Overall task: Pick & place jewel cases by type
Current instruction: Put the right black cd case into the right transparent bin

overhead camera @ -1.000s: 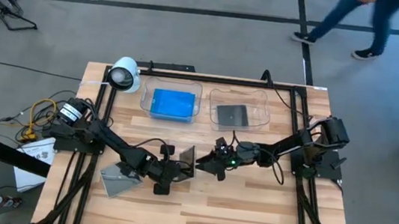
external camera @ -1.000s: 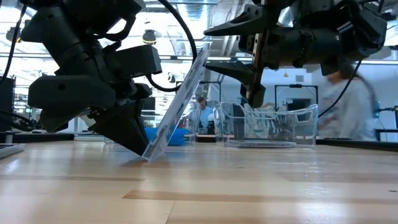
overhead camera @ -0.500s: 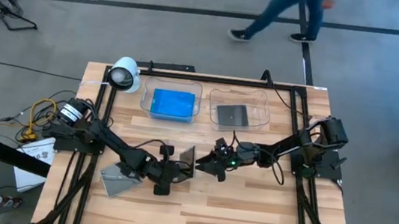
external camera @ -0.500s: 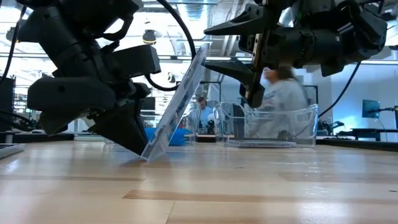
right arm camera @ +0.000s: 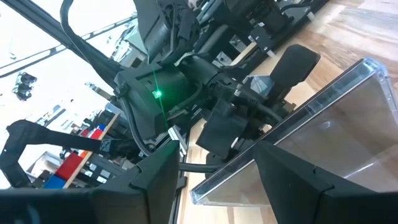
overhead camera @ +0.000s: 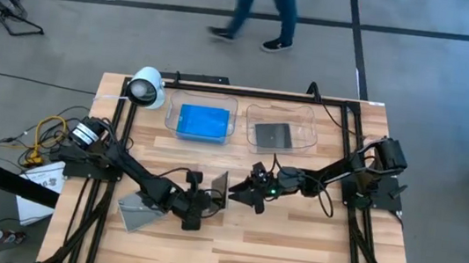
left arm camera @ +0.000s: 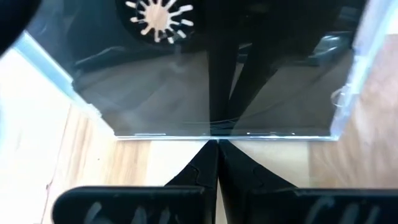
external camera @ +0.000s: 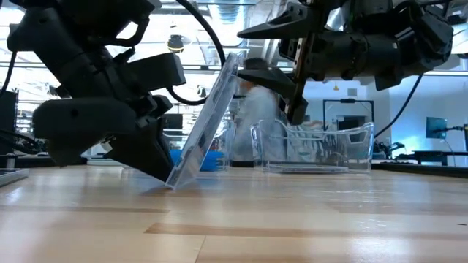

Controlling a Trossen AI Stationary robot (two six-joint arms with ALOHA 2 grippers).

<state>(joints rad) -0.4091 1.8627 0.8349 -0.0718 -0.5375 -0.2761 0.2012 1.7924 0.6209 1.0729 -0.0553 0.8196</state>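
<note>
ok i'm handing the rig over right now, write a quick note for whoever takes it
Left end effector: shut, propping a clear case on edge at mid-table, tilted, its bottom edge on the wood.
Right end effector: open, at the case's top edge with a finger on each side, not gripping yet.
Done: a blue case lies in the left tray, a dark one in the right tray.
Left: hand over and bin the tilted case; another clear case lies flat under the left arm, near the table's left edge.
A person is walking past behind the table.
</note>
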